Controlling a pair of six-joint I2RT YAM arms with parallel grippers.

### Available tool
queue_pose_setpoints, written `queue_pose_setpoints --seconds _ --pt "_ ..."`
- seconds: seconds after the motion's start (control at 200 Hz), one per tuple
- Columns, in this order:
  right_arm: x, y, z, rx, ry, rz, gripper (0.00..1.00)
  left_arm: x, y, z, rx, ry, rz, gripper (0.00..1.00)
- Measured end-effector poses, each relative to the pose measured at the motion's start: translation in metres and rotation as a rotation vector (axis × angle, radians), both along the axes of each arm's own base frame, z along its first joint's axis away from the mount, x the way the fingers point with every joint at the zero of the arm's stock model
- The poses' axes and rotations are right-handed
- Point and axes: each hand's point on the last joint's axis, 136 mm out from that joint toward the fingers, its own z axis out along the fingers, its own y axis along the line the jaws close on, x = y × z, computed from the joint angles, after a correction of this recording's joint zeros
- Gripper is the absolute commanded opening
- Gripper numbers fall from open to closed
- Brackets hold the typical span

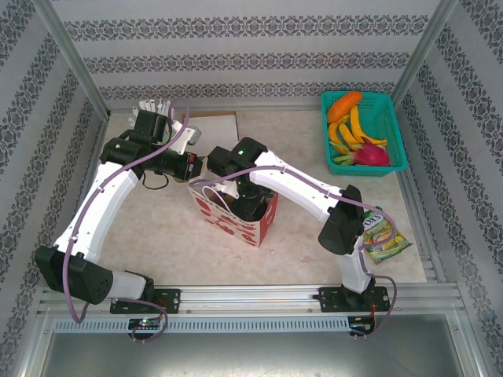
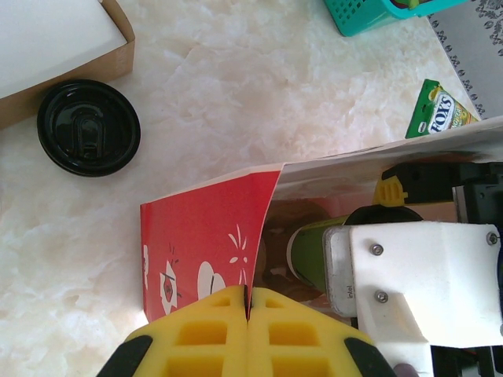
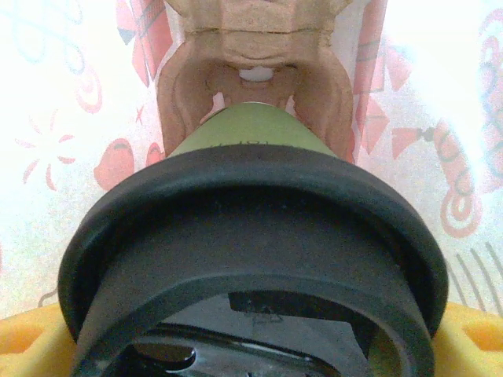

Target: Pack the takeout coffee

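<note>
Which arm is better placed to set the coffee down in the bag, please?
Right: the right gripper holds the takeout coffee inside the paper bag, above the cardboard holder; the left gripper pinches the bag's rim.

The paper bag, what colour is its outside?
Red bag with white drawings, clearest in the left wrist view.

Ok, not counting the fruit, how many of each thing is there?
Green paper takeout coffee cup with black lid: 1
Separate round black plastic lid: 1
Red-and-white paper bag: 1
Teal plastic basket: 1
Green candy packet: 1
Brown cardboard box: 1
Brown cardboard cup holder: 1
Total: 7
</note>
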Motion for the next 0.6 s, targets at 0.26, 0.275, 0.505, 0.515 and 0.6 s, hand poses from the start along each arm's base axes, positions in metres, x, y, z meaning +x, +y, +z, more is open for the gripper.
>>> queue_pose_setpoints --seconds 0.26,0.275,0.505,0.515,0.6 --pt "0.0037 -0.0038 -0.0042 -0.008 0.002 -0.012 0.61 -0.0011 0.0002 0.001 -0.001 -0.004 0.0 0.0" --pt "0.0036 -0.004 -0.0047 -0.01 0.002 -0.012 0.61 -0.0012 0.0002 0.0012 -0.001 -0.005 0.0 0.0" --pt "0.0036 -0.0046 -0.0073 -0.016 0.004 -0.012 0.6 -0.0015 0.0003 0.0019 -0.002 -0.007 0.0 0.0" --pt "0.0036 -0.0046 -0.0073 -0.016 0.004 -0.012 0.61 -0.0015 0.0003 0.0019 -0.002 -0.007 0.0 0.0" --pt "0.0041 -0.0038 -0.0074 -0.013 0.002 -0.012 0.6 -0.0016 0.0003 0.002 -0.002 -0.007 0.0 0.0"
